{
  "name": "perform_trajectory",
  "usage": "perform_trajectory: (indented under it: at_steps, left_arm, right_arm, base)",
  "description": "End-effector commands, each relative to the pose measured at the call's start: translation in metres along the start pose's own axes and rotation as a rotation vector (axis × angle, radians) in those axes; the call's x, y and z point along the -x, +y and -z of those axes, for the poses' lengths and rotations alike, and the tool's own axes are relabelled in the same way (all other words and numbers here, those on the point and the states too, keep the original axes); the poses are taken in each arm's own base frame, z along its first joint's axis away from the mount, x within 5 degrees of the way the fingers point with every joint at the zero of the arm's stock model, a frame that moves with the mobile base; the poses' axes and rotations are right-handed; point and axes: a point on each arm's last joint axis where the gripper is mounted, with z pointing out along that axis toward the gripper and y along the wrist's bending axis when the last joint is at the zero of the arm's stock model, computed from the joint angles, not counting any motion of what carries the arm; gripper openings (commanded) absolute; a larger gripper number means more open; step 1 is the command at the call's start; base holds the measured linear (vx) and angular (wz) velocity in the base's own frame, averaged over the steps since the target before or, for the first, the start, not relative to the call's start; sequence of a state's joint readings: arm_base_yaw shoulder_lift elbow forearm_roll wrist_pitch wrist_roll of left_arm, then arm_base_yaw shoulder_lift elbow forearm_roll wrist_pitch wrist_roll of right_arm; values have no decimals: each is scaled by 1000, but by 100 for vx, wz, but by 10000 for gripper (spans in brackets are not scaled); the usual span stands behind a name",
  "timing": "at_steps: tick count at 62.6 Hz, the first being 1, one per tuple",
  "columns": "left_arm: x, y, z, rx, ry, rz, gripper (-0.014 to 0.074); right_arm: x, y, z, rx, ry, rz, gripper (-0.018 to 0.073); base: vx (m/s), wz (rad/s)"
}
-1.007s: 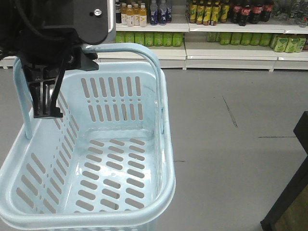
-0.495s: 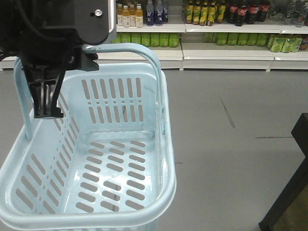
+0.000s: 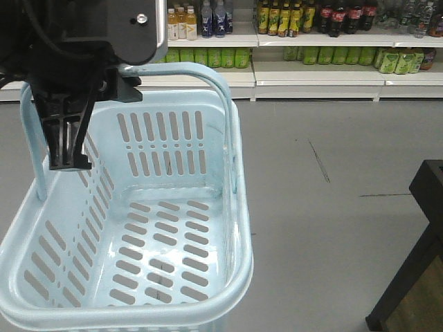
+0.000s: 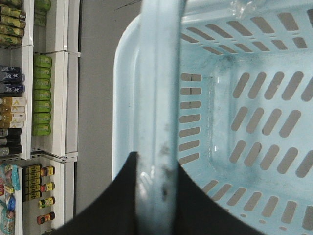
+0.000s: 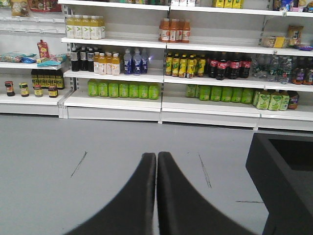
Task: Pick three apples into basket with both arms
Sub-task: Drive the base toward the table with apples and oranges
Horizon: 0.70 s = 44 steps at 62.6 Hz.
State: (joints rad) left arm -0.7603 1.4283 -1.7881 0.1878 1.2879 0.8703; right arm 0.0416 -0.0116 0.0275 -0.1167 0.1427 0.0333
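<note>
Over the basket point(image 3: 239, 228), at the crown of its hoop handle point(image 4: 156, 73), your left tool point(image 4: 155, 164) is closed around the bar. In the left wrist view, one of its black fingers point(image 4: 117, 205) sits on each side of the pale plastic, tight against it. In the front view, the left arm point(image 3: 69, 34) fills the corner above the basket's far-left end, with a black bracket hanging just inside that wall.

The handle arches from the basket's left rim to its right rim. Below it the basket lies open to you, its slotted walls and slotted bottom in plain sight. Grey shows through the slots, but you cannot tell whether the bottom rests on anything.

Your right tool point(image 5: 156, 155) appears only in its own wrist view. Its two fingers are pressed together along their length with nothing between them. From that view you cannot tell where it sits relative to the basket.

Grey floor point(image 3: 332, 207) spreads to the right of the basket and beyond it. White shelves point(image 3: 311, 72) stand past the basket's far end, carrying rows of bottles point(image 3: 304, 17) that are yellow, dark and green. To the basket's right, near the lower corner of the front view, is the corner of a black-framed piece point(image 3: 415, 256).
</note>
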Motion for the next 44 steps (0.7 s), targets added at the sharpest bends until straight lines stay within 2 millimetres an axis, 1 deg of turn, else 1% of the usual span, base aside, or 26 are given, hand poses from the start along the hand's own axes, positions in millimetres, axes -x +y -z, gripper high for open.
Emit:
perform_trajectory:
  at_steps: [1, 22, 44]
  left_arm:
    - [1, 6, 22, 83, -60, 20, -6]
    - [1, 6, 22, 83, -60, 20, -6]
    - [1, 6, 22, 83, -60, 20, -6]
  right_arm:
    - [3, 0, 0, -6, -76, 14, -8]
    - [3, 0, 0, -6, -76, 14, -8]
    - [3, 0, 0, -6, -76, 14, -8]
  base:
    - [1, -9]
    - [1, -8]
    - [2, -20]
